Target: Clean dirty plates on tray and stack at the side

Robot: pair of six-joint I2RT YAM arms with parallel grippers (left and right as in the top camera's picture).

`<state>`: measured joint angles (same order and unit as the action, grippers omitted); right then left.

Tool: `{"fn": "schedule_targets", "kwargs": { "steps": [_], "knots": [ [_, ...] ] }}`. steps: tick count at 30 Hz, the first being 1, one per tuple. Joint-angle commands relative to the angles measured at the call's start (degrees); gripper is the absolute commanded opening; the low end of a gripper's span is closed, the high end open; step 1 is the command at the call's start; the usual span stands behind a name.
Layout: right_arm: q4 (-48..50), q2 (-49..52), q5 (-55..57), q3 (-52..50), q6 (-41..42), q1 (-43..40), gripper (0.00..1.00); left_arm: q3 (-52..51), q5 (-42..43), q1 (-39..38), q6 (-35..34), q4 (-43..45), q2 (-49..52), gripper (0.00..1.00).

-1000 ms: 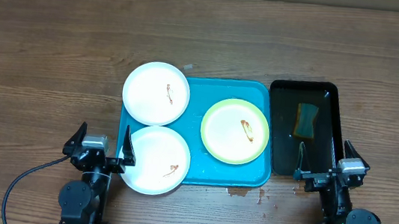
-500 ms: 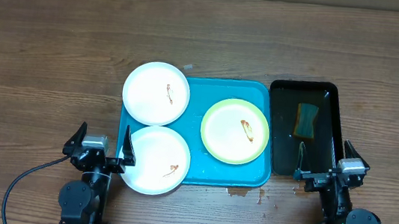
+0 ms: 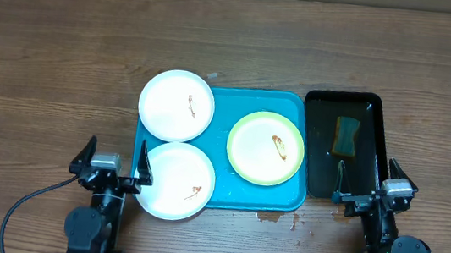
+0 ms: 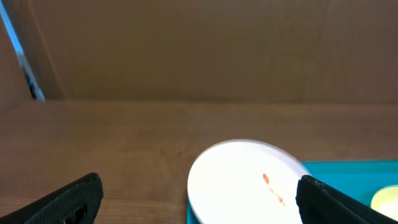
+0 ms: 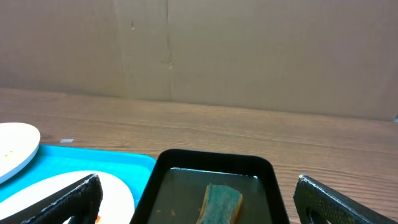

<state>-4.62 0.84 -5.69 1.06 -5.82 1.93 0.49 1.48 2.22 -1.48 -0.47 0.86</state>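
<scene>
My left gripper [image 3: 114, 161] and right gripper [image 3: 365, 187] both sit at the near table edge, fingers spread wide and empty. The plates rest on the turquoise tray [image 3: 226, 193]. The far white plate [image 3: 177, 104] and near white plate [image 3: 175, 180] overhang its left rim, and the green-rimmed plate [image 3: 266, 147] sits on its right half. The sponge [image 3: 345, 136] lies in the black tray [image 3: 375, 101] straight ahead of the right gripper — the nearer arm — its long axis running away from the fingers. The near white plate sits just beside the left gripper.
</scene>
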Motion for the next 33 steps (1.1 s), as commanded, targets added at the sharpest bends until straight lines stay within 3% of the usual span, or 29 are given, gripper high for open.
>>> {"fn": "schedule_targets", "kwargs": {
  "steps": [1,6,8,11,14,18,22,26,29,33],
  "knots": [
    [0.2,-0.7,0.2,-0.6,0.0,0.2,1.0,-0.2,5.9,-0.4,-2.0,0.2,-0.6,1.0],
    [0.2,-0.7,0.2,-0.6,0.0,0.2,1.0,-0.2,-1.9,-0.3,-0.9,0.5,-0.6,1.0],
    [0.2,-0.7,0.2,-0.6,0.0,0.2,1.0,-0.1,1.7,-0.3,-3.1,1.9,-0.6,1.0],
    [0.2,-0.7,0.2,-0.6,0.0,0.2,1.0,1.8,14.4,-0.3,-8.8,0.7,-0.6,1.0],
    [0.2,-0.7,0.2,-0.6,0.0,0.2,1.0,5.4,14.7,-0.3,-15.7,-1.8,-0.2,1.0],
    [0.2,-0.7,0.2,-0.6,0.0,0.2,1.0,17.6,13.8,-0.3,-15.7,-11.0,4.9,1.0],
    [0.2,-0.7,0.2,-0.6,0.0,0.2,1.0,35.7,13.7,-0.3,-14.3,-25.1,19.0,1.0],
    [0.2,-0.7,0.2,-0.6,0.0,0.2,1.0,60.5,17.3,-0.4,-7.8,-50.6,43.0,1.0],
    [0.2,-0.7,0.2,-0.6,0.0,0.2,1.0,76.8,22.1,-0.4,-7.8,-67.4,60.2,1.0],
    [0.2,-0.7,0.2,-0.6,0.0,0.2,1.0,90.2,27.3,-0.4,-7.8,-78.6,77.9,1.0]
  ]
}}
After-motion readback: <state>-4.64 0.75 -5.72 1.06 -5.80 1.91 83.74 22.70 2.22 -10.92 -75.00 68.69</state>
